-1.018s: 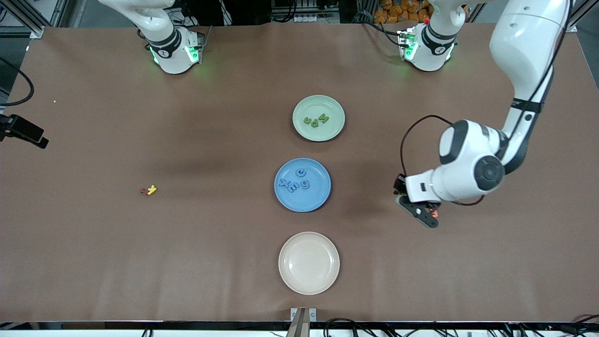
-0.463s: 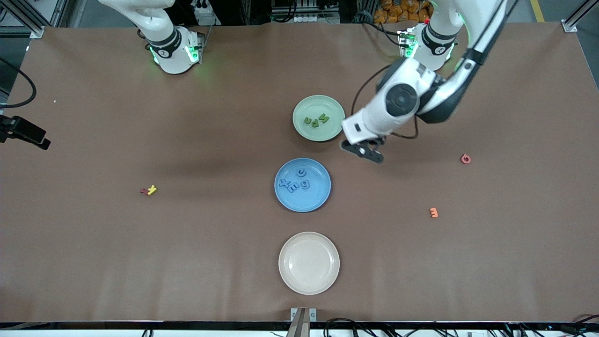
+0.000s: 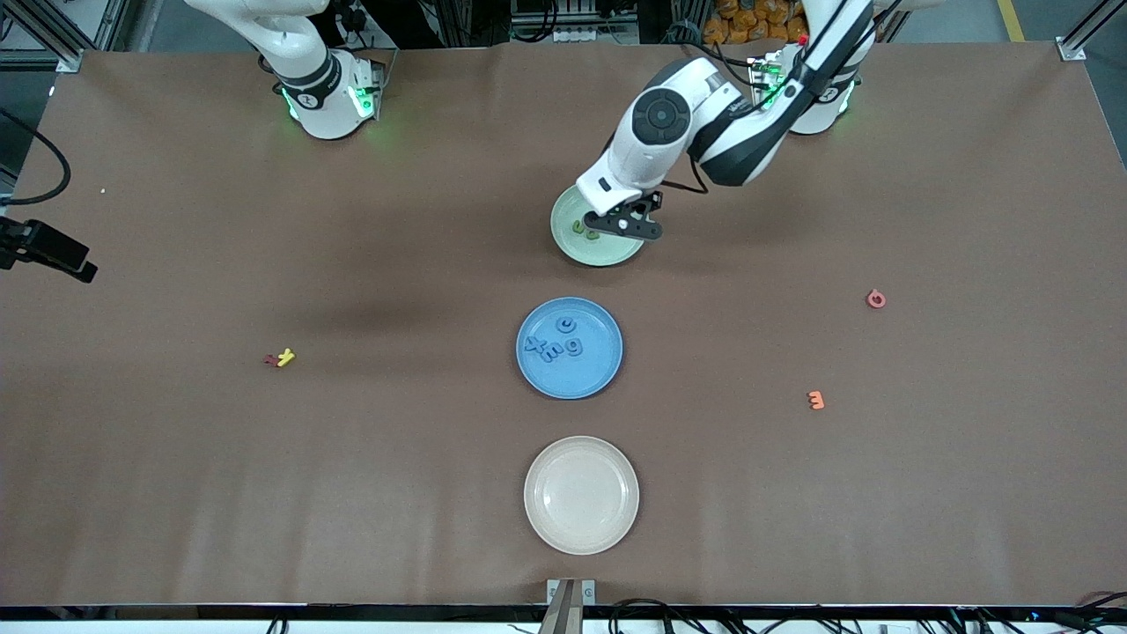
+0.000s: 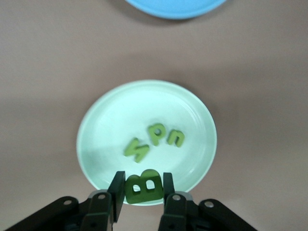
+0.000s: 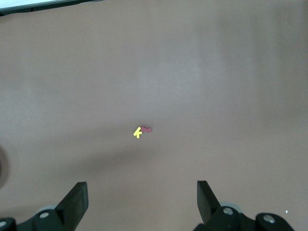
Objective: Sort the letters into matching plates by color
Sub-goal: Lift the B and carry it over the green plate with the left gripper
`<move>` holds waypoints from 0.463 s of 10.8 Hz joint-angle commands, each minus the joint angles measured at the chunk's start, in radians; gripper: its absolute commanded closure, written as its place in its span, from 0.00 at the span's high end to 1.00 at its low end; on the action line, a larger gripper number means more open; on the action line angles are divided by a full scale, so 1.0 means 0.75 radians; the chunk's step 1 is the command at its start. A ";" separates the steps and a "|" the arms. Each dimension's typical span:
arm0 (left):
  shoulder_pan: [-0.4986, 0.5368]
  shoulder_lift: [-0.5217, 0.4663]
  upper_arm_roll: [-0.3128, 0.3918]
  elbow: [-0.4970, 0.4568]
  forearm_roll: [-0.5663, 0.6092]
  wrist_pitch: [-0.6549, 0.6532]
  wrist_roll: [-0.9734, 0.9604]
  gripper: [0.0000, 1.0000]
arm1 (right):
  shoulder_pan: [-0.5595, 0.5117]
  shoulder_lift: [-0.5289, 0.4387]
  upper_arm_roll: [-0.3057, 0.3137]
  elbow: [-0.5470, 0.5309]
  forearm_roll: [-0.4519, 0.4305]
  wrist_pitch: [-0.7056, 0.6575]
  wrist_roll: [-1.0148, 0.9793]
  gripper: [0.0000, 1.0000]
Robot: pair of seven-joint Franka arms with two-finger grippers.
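My left gripper point(image 3: 621, 227) is shut on a dark green letter B point(image 4: 143, 186) and holds it over the edge of the pale mint green plate point(image 3: 607, 255), which also shows in the left wrist view point(image 4: 110, 120). Three green letters point(image 4: 156, 137) lie in that plate. The blue plate point(image 3: 594, 374), nearer the front camera, holds several blue letters point(image 3: 553, 343). My right gripper point(image 5: 142, 192) is open and empty, high over bare table; it shows at the far left edge of the front view.
A cream plate point(image 3: 581, 533) lies nearest the front camera. A yellow and a red letter point(image 3: 280, 357) lie toward the right arm's end. A pink letter point(image 3: 875, 298) and an orange letter point(image 3: 816, 400) lie toward the left arm's end.
My left gripper has swung from beside the orange letter, past the green plate's edge, to over the green plate. The right arm has not moved.
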 commanded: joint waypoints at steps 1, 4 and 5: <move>-0.102 0.006 -0.029 -0.095 -0.041 0.127 -0.224 0.00 | 0.006 0.000 -0.002 0.001 0.002 0.003 0.014 1.00; -0.144 0.008 -0.029 -0.148 -0.024 0.180 -0.291 0.00 | 0.008 0.000 -0.002 0.001 0.002 0.003 0.014 1.00; -0.142 0.010 -0.029 -0.148 -0.004 0.180 -0.291 0.00 | 0.008 0.000 -0.002 0.001 0.002 0.003 0.014 1.00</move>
